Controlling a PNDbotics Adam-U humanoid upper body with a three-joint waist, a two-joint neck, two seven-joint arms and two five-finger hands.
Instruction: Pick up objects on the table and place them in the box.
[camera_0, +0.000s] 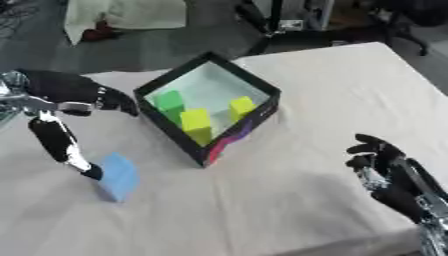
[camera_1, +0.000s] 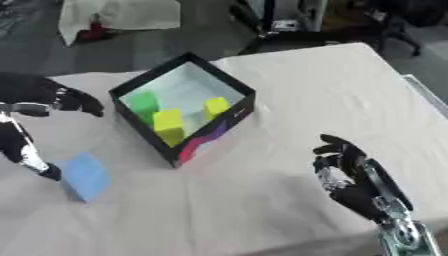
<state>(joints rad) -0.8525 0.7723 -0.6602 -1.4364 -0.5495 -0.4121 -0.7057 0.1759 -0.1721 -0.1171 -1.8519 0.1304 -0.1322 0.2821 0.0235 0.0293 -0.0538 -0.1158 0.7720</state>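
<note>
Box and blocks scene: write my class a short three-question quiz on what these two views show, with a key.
1. True or false: the blue block lies inside the box.
2. How many blocks lie in the box? A) one B) three C) five
3. Fill in: the left hand has a fingertip at the blue block's ____ edge.

Key:
1. False; it lies on the table, on the box's left.
2. B: a green block and two yellow blocks.
3. Left.

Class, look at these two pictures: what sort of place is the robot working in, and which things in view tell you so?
Probably a lab or workshop: a white cloth-covered table holding an open black box of coloured blocks, a grey floor with cables, and black equipment stands behind it.
</note>
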